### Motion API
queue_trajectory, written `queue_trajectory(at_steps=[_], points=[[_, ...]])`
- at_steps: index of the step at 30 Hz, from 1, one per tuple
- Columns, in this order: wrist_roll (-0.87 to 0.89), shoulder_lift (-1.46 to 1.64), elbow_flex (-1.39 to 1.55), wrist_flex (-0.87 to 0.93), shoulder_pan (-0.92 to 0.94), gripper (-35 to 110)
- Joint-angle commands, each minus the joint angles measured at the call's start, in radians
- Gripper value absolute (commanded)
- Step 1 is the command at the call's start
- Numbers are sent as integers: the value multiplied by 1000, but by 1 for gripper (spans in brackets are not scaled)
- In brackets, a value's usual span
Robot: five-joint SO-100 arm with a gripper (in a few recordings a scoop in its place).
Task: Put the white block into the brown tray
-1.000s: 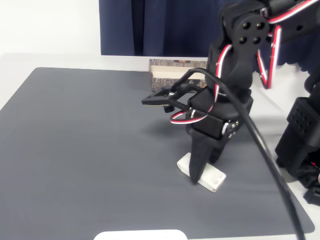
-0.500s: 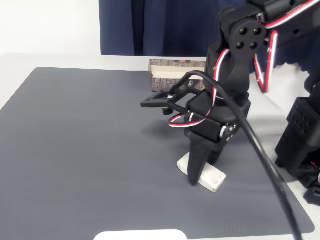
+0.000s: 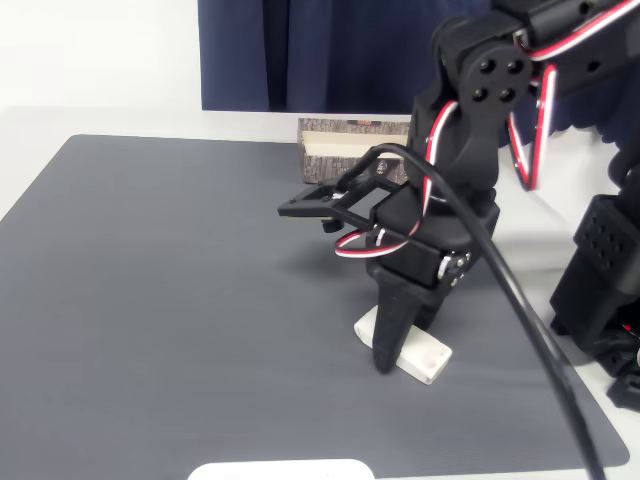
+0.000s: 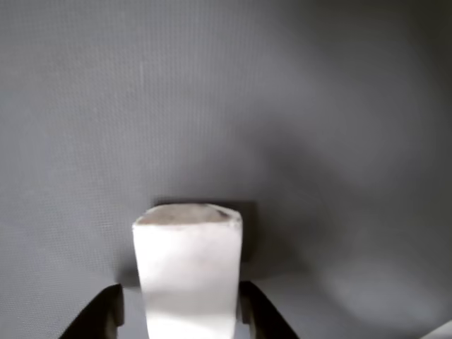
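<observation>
Since a second ago the arm has eased a touch lower and toward nine o'clock in the fixed view, while the block has not shifted. From where I stand, the grey mat (image 3: 180, 300) covers most of the table (image 3: 90, 118), and the brown tray (image 3: 345, 143) sits at the mat's twelve o'clock edge, well apart from the work. Down at five o'clock, the claw (image 3: 393, 350) stands tips-down over the white block (image 3: 415, 355), which lies flat on the mat. In the wrist view the block (image 4: 188, 272) sits between the two black fingertips (image 4: 106, 311), jaws spread just wider than it and not yet pinching. It looks light, stiff and smooth-sided, perhaps a little slippery; I'd judge a squeeze across its narrow width, near mid-length, holds best.
</observation>
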Motion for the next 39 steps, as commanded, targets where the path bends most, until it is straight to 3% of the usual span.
queue_trajectory(at_steps=[1,39], points=[[8,-2,-8,-11,-2,34],[25,11,-11,12,-15,20]])
